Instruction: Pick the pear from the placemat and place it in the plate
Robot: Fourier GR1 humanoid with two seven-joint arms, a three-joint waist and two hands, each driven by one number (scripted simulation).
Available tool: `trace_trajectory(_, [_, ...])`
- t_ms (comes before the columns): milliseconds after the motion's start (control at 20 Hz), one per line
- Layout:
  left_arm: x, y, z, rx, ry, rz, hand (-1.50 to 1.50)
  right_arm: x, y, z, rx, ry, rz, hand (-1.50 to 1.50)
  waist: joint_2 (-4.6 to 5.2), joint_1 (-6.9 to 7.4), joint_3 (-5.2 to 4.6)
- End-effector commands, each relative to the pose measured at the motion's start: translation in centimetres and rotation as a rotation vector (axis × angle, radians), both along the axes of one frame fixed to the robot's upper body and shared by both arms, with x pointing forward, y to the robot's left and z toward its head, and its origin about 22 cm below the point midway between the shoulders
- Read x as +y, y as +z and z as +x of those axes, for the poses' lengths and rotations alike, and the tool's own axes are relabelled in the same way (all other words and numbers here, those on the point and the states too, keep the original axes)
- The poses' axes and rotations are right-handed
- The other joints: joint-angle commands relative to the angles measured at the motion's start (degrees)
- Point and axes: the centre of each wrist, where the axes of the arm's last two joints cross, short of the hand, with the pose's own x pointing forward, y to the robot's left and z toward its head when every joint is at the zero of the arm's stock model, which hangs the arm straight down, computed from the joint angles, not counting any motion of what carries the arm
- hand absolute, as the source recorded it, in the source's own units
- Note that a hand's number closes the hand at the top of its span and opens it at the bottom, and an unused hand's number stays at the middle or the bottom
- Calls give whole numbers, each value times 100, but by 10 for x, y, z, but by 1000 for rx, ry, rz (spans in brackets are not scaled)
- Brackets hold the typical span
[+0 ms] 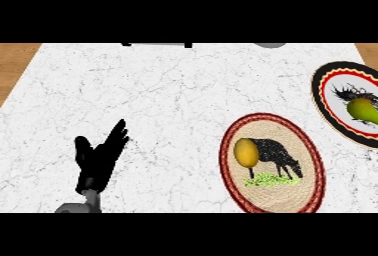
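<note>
You have nothing to read here: no words, labels, brands or numbers show on anything. The only markings are pictures, a black grazing animal on the woven placemat (272,162) and a dark spiky motif on the plate (334,95), and neither of them carries any lettering

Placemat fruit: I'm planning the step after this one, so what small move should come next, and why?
Probably bring the right hand, now out of view, in from the lower right toward the yellow fruit on the placemat. It lies untouched, nearer that side. The left hand rests open far to the left. The plate already holds a green-yellow fruit, so which one is the pear is uncertain.
</note>
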Motion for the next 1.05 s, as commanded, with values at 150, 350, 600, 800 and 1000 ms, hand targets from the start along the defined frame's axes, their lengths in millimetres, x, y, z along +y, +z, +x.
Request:
trace_trajectory(150, [16, -4, -11, 12, 7, 0, 0, -27, -13, -49, 32, 151, 22, -150, -32, -30, -6])
trace_trajectory(350, [8, -13, -3, 18, 12, 4, 0, -37, -14, -69, 75, 194, -26, -150, -42, -103, -14])
trace_trajectory(600, [22, -1, -7, 15, 5, 1, 0, -37, -41, -100, 96, 194, -82, -150, -67, -120, -11])
trace_trajectory(800, [7, -1, 0, 8, 39, 8, 0, -36, -49, -109, 121, 198, -87, -150, -84, -172, -20])
trace_trajectory(1000, [12, -6, -14, 17, 20, 10, 0, -46, -33, -111, 130, 189, -98, -150, -91, -141, -21])
